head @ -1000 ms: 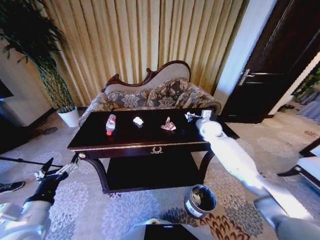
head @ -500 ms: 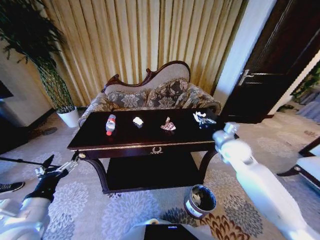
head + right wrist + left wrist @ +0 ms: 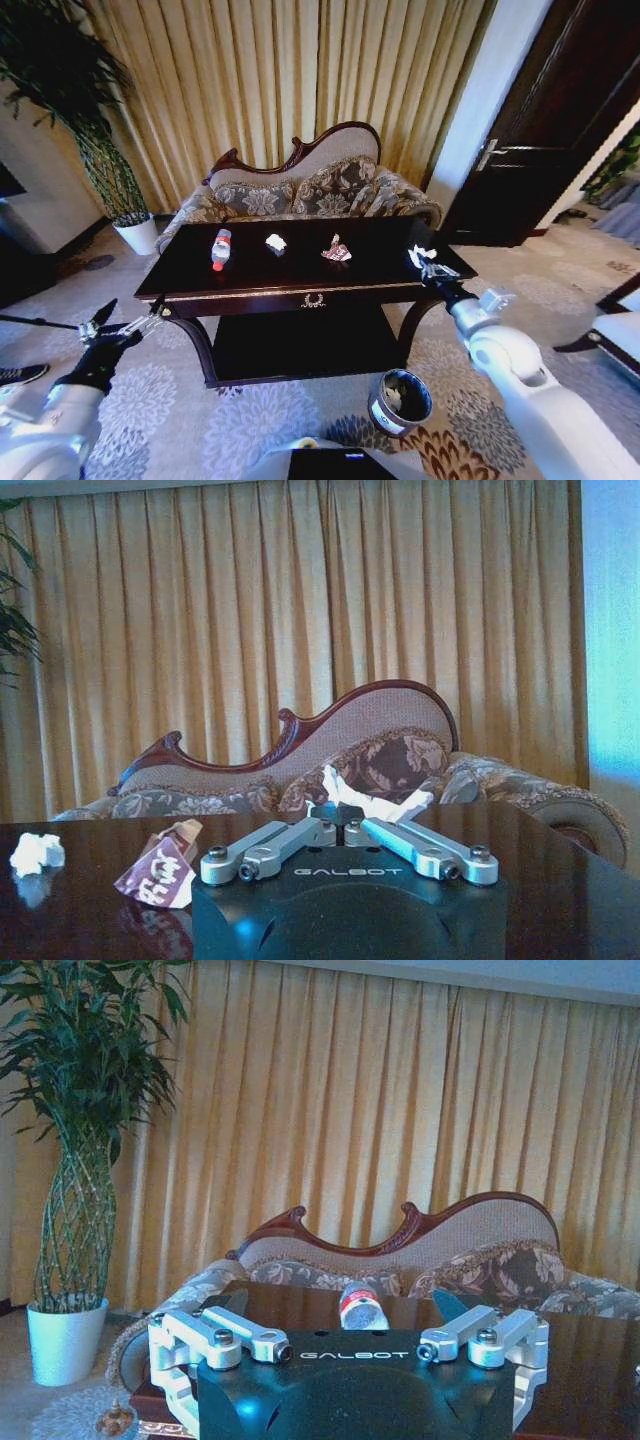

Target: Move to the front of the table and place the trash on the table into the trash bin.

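The dark glossy surface [image 3: 300,275] stands in front of the floral sofa [image 3: 310,190], gold emblem on the front apron facing the robot.

Right gripper [image 3: 424,262]: raised over the right end of the surface, near the front right corner. Fingers pressed together on a crumpled white paper piece [image 3: 420,254]. The right wrist view shows the same: fingertips meet at a point with white paper [image 3: 372,802] pinched between them, the paper sticking out on both sides of the tips. The paper is lifted clear of the surface.

Left gripper [image 3: 122,328]: to the left of the surface, just off its front left corner and above the level of the top. Fingers spread wide, nothing between them. The left wrist view confirms the open fingers [image 3: 222,1335], pointing toward the surface and the sofa behind it.

Remaining items on the surface:
- Clear bottle with red label [image 3: 221,248], lying down at the left part, cap end toward the front edge. In the left wrist view it shows end-on between the spread fingers [image 3: 362,1308], farther off.
- Small crumpled white paper [image 3: 276,243], left of centre, toward the rear edge.
- Pinkish crumpled wrapper [image 3: 337,251], right of centre; in the right wrist view it lies beside the gripper [image 3: 161,868], with the white paper ball [image 3: 36,852] farther out.

Trash bin [image 3: 400,401]: on the carpet in front of the surface, below its right half, upright, white label on its side. Something pale lies inside; cannot tell what.

A potted plant [image 3: 135,232] in a white pot stands beyond the rear left corner.
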